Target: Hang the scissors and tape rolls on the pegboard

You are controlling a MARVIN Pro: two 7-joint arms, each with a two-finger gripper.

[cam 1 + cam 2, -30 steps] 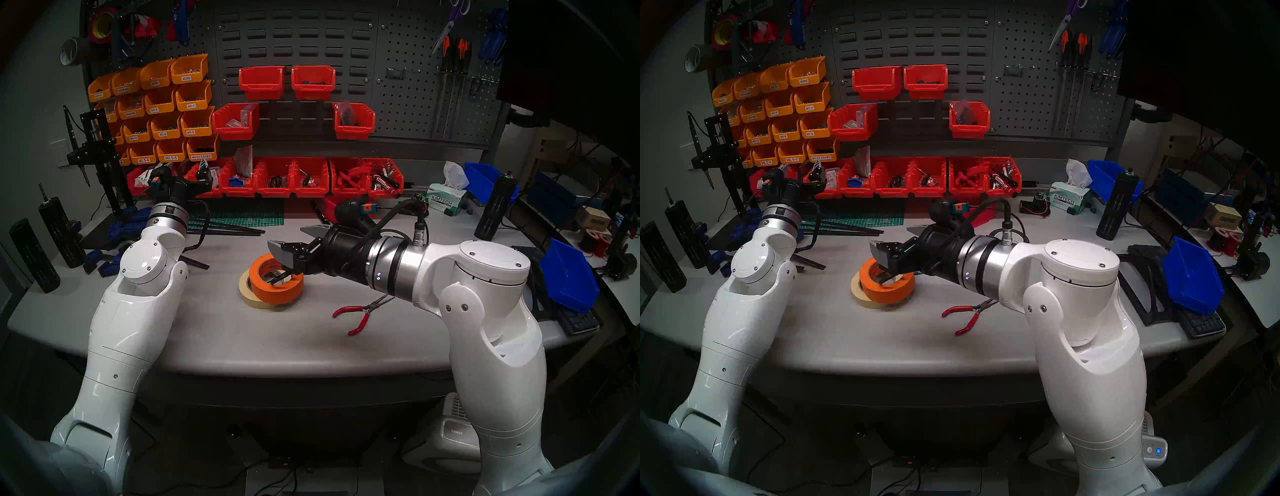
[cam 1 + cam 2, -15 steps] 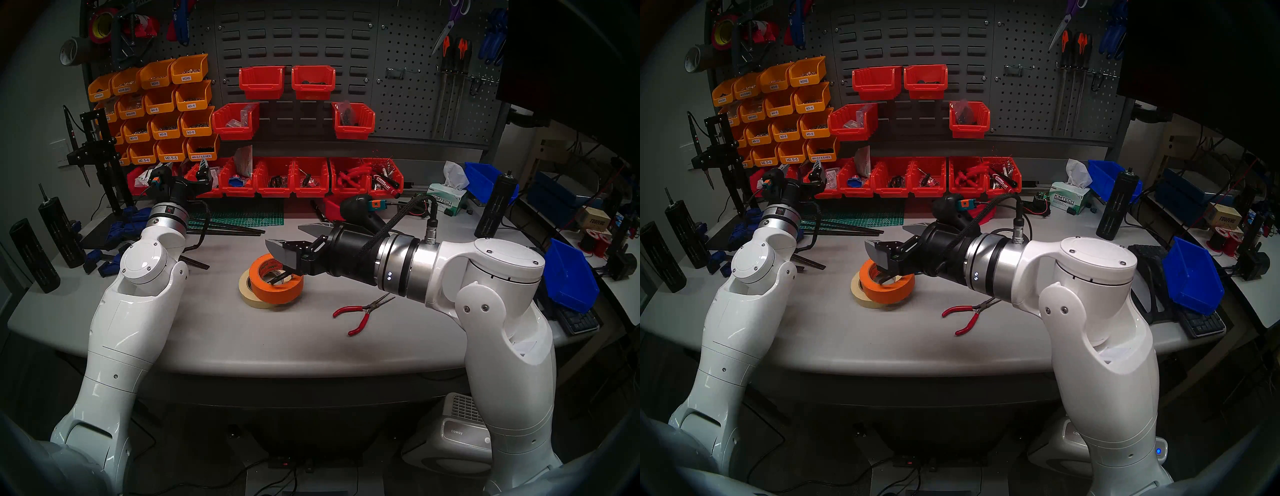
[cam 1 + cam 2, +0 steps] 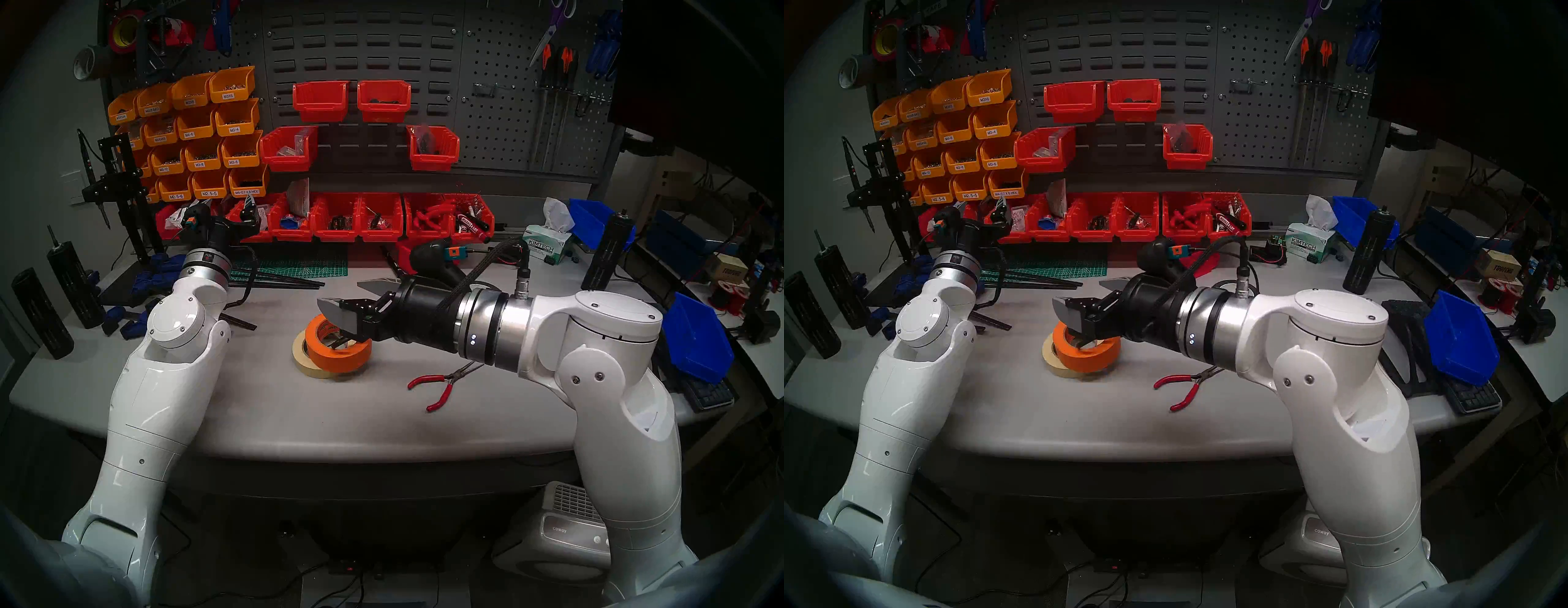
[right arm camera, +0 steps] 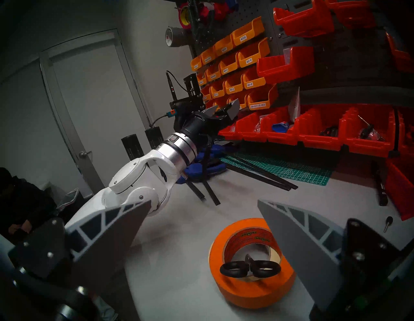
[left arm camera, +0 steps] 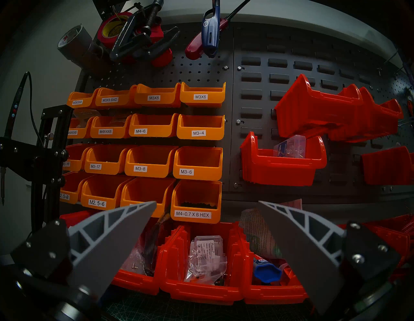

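The orange tape roll [image 3: 335, 356] leans on the cream tape roll [image 3: 302, 361] at mid-table. The black-handled scissors [image 3: 342, 340] stand in the orange roll's hole, loops up. In the right wrist view the scissors [image 4: 249, 269] and the orange roll [image 4: 253, 296] lie low, between the fingers. My right gripper [image 3: 339, 293] is open and empty, well above the orange roll; it also shows in the other head view [image 3: 1077, 292] and in its own wrist view [image 4: 203, 201]. My left gripper [image 5: 207, 202] is open and empty, facing the bins at back left. The pegboard [image 3: 500, 127] is at the back right.
Red-handled pliers [image 3: 441, 384] lie right of the rolls, under my right forearm. Red bins [image 3: 360, 218] line the back of the table, orange bins [image 3: 191, 140] hang at back left. Purple scissors [image 3: 551, 25] and screwdrivers hang on the pegboard. A blue bin [image 3: 695, 339] sits at right.
My right gripper has slid a little to the left over the orange roll, still open. The left arm, rolls and scissors have not moved.
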